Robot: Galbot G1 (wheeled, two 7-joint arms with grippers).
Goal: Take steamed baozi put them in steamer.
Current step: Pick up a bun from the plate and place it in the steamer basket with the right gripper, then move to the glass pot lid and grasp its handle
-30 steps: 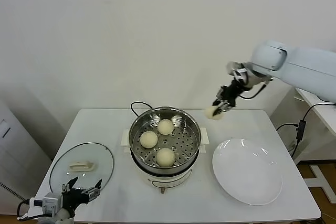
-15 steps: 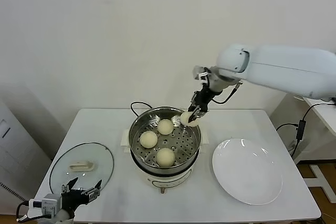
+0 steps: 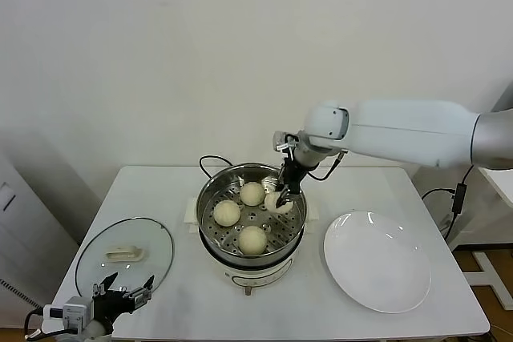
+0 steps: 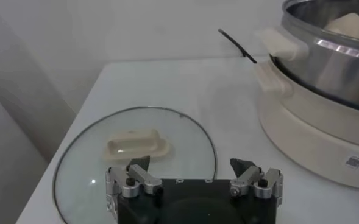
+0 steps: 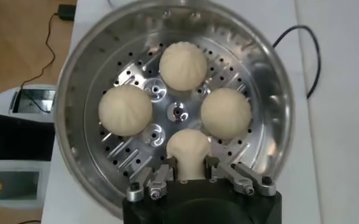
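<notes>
White tabletop (image 3: 160, 190): our right gripper (image 5: 191, 172) pinches the fourth baozi (image 5: 189, 148) over the steamer's (image 3: 210, 198) free spot; left gripper (image 4: 194, 176) waits spread.

A: The steamer (image 3: 252, 218) looked like polished, shiny metal, its tray perforated.

B: And the baozi (image 5: 125, 109) were smooth and matt; the lid (image 4: 133, 155) was clear glass.

A white table (image 3: 184, 294) stands against a plain white wall (image 3: 200, 54), evenly lit
</notes>
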